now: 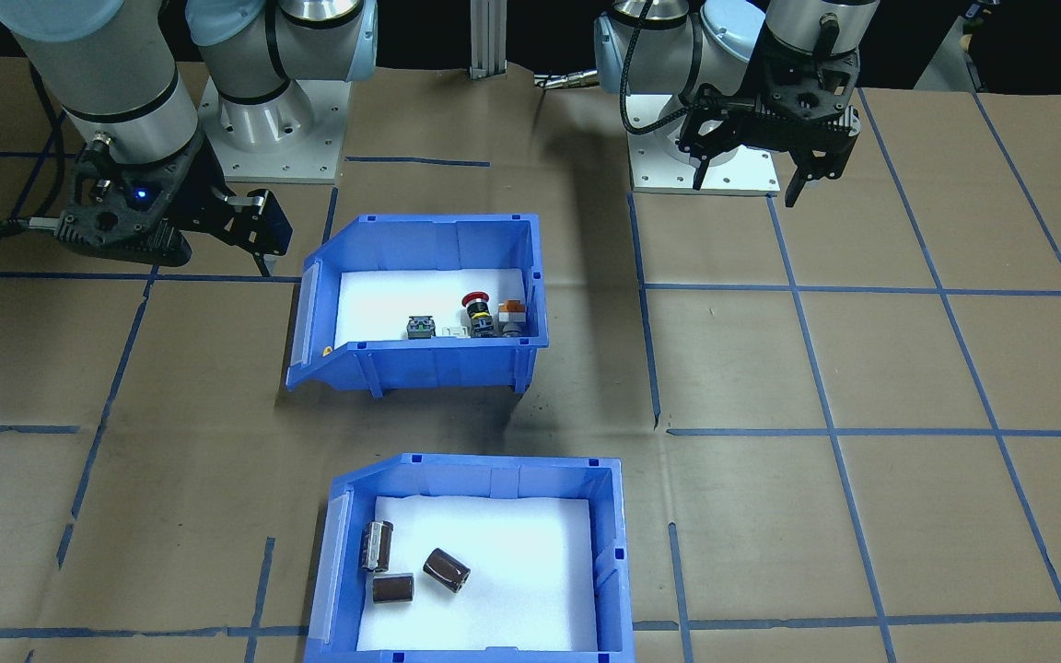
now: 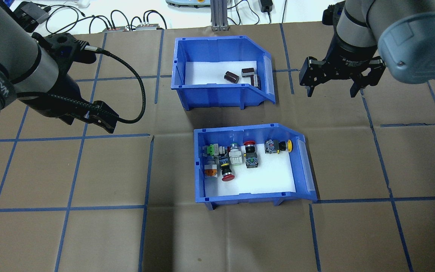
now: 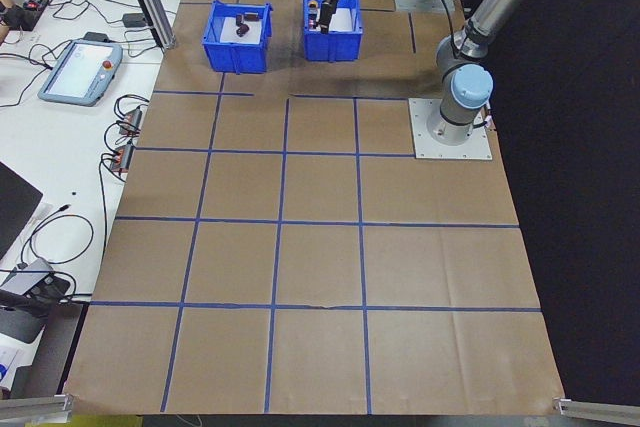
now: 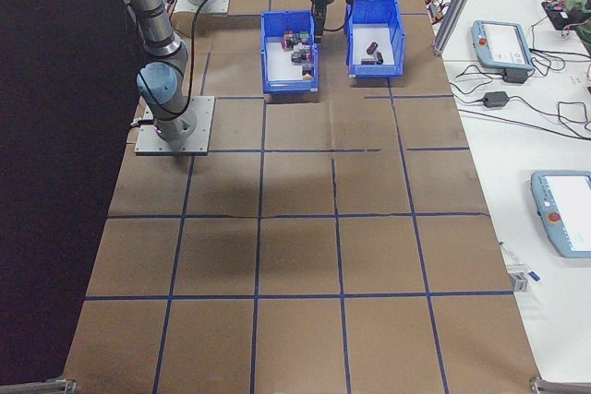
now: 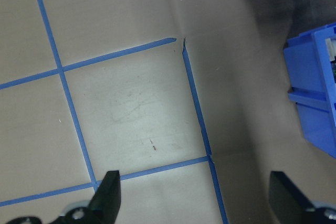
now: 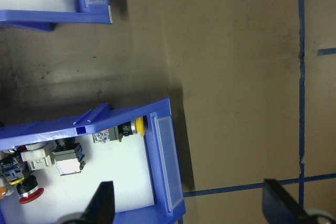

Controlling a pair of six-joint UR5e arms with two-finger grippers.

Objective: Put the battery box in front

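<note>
The battery box (image 2: 217, 92) is a blue bin with a white foam floor holding three dark brown cylinders (image 2: 242, 75). It stands at the table's far side from the robot and shows low in the front-facing view as the battery box (image 1: 475, 479). My right gripper (image 2: 331, 88) hovers open to its right, apart from it. My left gripper (image 2: 91, 122) hangs open over bare table to the left of both bins. In the wrist views the left gripper (image 5: 197, 198) and the right gripper (image 6: 189, 205) have nothing between their spread fingers.
An identical blue bin (image 2: 255, 198) with colourful push-button switches (image 2: 240, 156) sits nearer the robot, next to the battery box. Brown cardboard with blue tape lines (image 2: 149, 166) covers the table. Cables and devices (image 2: 127, 22) lie beyond the far edge.
</note>
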